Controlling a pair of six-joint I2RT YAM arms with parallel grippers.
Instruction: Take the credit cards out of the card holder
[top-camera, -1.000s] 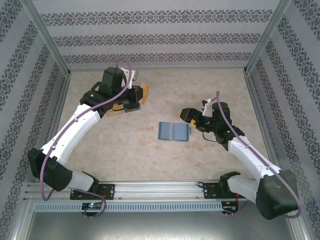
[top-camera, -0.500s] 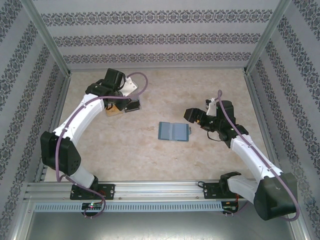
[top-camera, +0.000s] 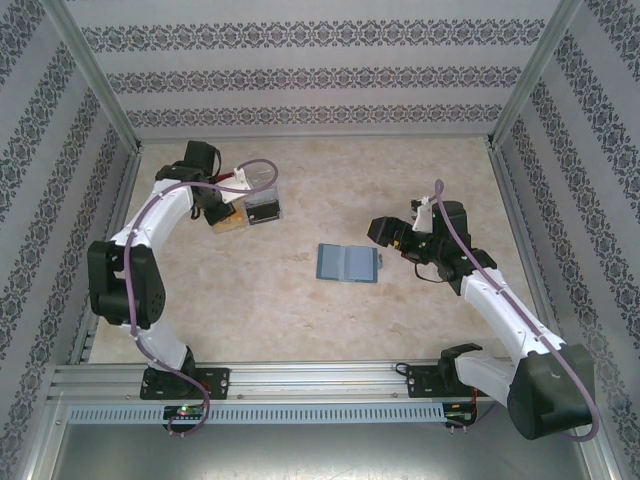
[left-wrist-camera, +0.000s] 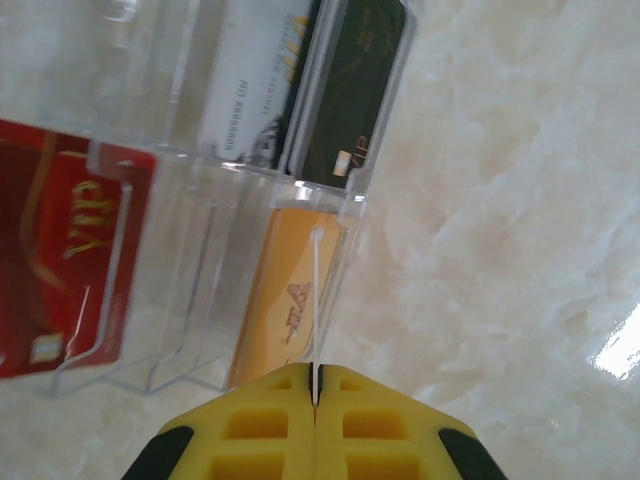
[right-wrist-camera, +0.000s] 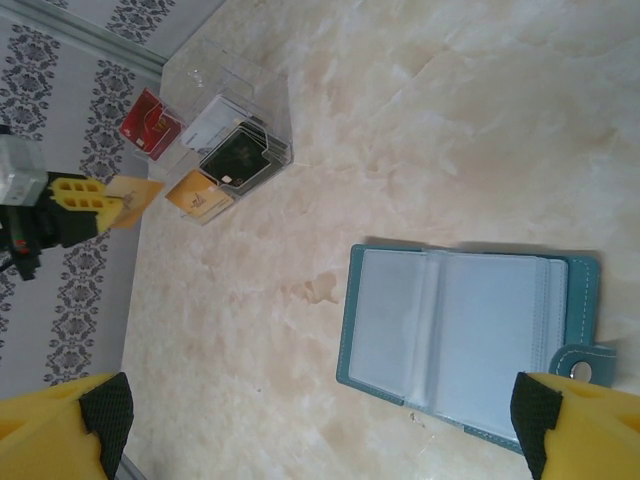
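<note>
The card holder (top-camera: 347, 263) (right-wrist-camera: 460, 335) lies open and flat on the marble table, a blue-grey wallet whose clear slots look empty. My left gripper (top-camera: 222, 208) (left-wrist-camera: 316, 375) (right-wrist-camera: 85, 195) is shut on a tan-orange credit card (right-wrist-camera: 135, 197), seen edge-on as a thin white line (left-wrist-camera: 316, 290), just above the clear tray. Another orange credit card (left-wrist-camera: 285, 300) (right-wrist-camera: 200, 195) sits in the tray's near compartment. My right gripper (top-camera: 382, 232) (right-wrist-camera: 320, 430) hovers open beside the holder's right edge, with nothing between its fingers.
The clear plastic compartment tray (top-camera: 258, 190) (right-wrist-camera: 225, 100) stands at the back left and holds a red card (left-wrist-camera: 60, 240) (right-wrist-camera: 150, 125) and a black card (left-wrist-camera: 355, 90) (right-wrist-camera: 240, 160). Patterned walls close in the table on three sides.
My left arm has folded back toward the left wall, carrying the orange card from the tray's right side to its near-left corner. The right gripper shifted slightly, then held still.
</note>
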